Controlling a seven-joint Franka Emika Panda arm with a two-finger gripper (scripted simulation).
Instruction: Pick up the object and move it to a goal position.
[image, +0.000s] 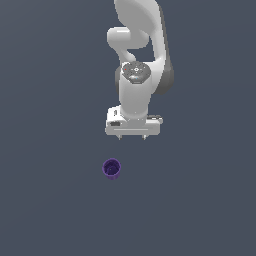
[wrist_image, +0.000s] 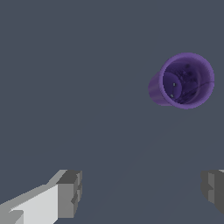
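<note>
Wrist view shows our gripper (wrist_image: 142, 192) released, its two fingers (wrist_image: 70, 192) spread wide with nothing between them. We have not yet reached the purple cup (wrist_image: 183, 81), which stands upright on the grey floor (wrist_image: 65, 87), apart from the fingers. In the exterior view the cup (image: 112, 169) sits below our gripper (image: 132, 136). We judge everything remains: approach, grasp, lift, carry to the goal, which we cannot see.

Plain, flat, uniform dark slate-grey ground (image: 50, 200) under even, soft light, with no visible edges.
</note>
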